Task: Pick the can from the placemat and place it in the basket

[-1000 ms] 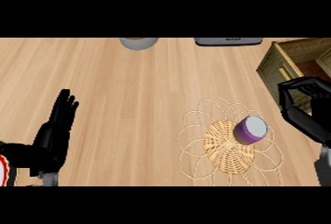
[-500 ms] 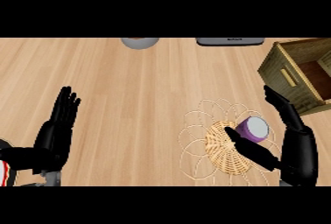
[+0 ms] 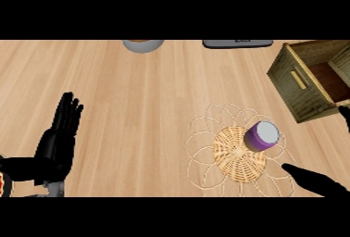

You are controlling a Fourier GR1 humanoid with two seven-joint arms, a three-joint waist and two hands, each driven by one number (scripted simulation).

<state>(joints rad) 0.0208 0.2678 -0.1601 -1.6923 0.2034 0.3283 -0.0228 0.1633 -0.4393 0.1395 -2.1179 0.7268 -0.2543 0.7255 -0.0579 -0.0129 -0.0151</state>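
I see the can (image 3: 262, 136) upright on the woven placemat (image 3: 236, 159), toward its right side; the wooden basket (image 3: 301, 81) sits apart at upper right; my right hand (image 3: 320, 184) shows at the lower right edge, fingers spread, holding nothing; the left hand (image 3: 58, 141) rests open at the left of the surface (image 3: 137, 92).

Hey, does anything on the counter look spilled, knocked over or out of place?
Nothing stands out. The can stands on the placemat, off its middle toward the basket; nothing is spilled.
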